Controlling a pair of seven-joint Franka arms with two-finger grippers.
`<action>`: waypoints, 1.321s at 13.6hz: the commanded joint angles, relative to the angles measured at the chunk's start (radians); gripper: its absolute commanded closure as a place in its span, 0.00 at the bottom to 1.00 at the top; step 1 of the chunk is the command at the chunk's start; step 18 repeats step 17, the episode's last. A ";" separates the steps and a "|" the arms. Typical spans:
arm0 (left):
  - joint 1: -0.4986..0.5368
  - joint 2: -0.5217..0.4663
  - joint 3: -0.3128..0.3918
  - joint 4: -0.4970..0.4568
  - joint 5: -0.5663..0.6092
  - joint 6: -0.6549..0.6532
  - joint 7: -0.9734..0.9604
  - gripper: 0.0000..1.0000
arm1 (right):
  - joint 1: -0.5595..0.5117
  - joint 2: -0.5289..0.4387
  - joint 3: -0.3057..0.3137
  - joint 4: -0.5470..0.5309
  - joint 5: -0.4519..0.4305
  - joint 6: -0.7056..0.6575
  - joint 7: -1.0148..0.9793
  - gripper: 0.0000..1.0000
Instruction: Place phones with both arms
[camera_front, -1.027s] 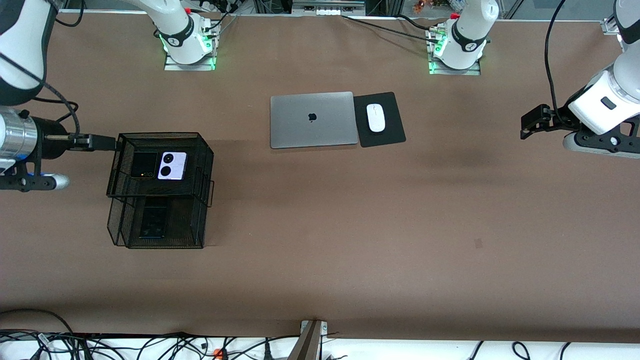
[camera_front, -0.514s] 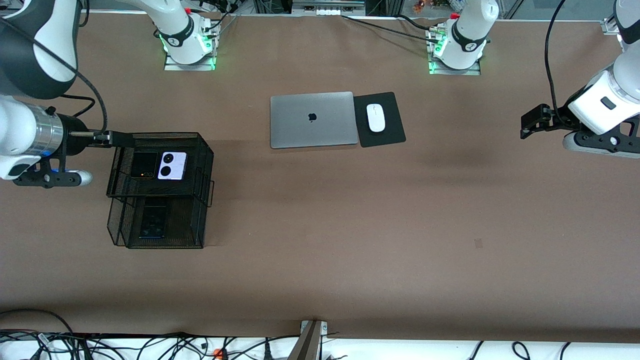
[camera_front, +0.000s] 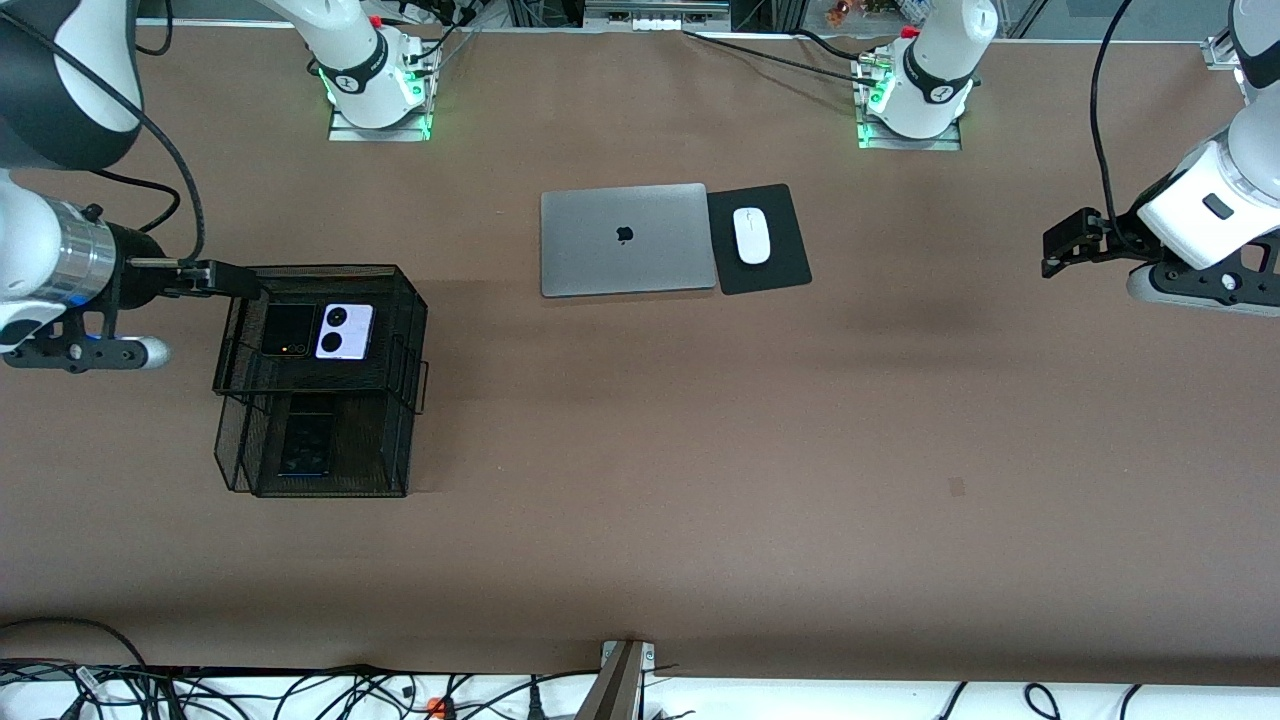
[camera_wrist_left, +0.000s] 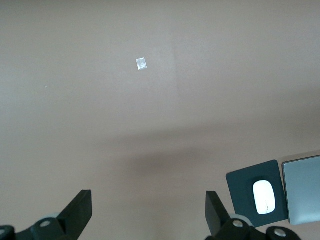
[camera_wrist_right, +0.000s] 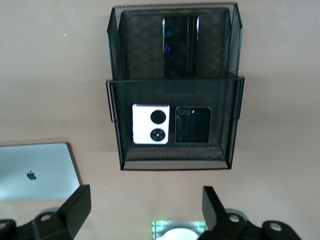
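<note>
our right gripper (camera_front: 235, 282) has its jaws spread wide and empty; in the right wrist view the two fingers (camera_wrist_right: 75, 205) frame table and part of an arm's metal mount, with nothing held between them. it hangs over the edge of the two-tier black mesh tray (camera_front: 410, 330) on the side facing the bases, at the right arm's end of the table.

all three phones sit in that tray. the upper tier holds the black flip phone (camera_front: 288, 330) and the lilac-white phone (camera_front: 345, 331) flat and side by side, touching or nearly so. the long black slab phone (camera_front: 306, 443) lies flat in the lower tier, nearer the front camera. flat on the mesh floors and boxed in by the walls, they look settled, so we read the placing as done or close to it. the open, empty jaws fit a release rather than a carry.

our left gripper (camera_front: 1062, 243) also has its jaws fully apart, holding nothing, over bare brown table (camera_front: 700, 450) at the left arm's end, well apart from the tray. that arm is waiting.

closed silver laptop (camera_front: 627, 239) sits mid-table toward the bases, with the white mouse (camera_front: 751, 235) on its black pad (camera_front: 785, 250) just beside it. none of these are involved in the job.
</note>
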 joint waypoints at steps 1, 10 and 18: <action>0.002 -0.004 0.002 0.014 -0.008 -0.021 0.013 0.00 | -0.180 -0.050 0.174 -0.092 -0.039 0.087 0.010 0.02; 0.002 -0.005 0.000 0.014 -0.009 -0.025 0.013 0.00 | -0.255 -0.059 0.285 -0.194 -0.145 0.252 0.010 0.00; 0.002 -0.007 0.002 0.014 -0.009 -0.039 0.014 0.00 | -0.252 -0.057 0.283 -0.183 -0.134 0.245 0.007 0.00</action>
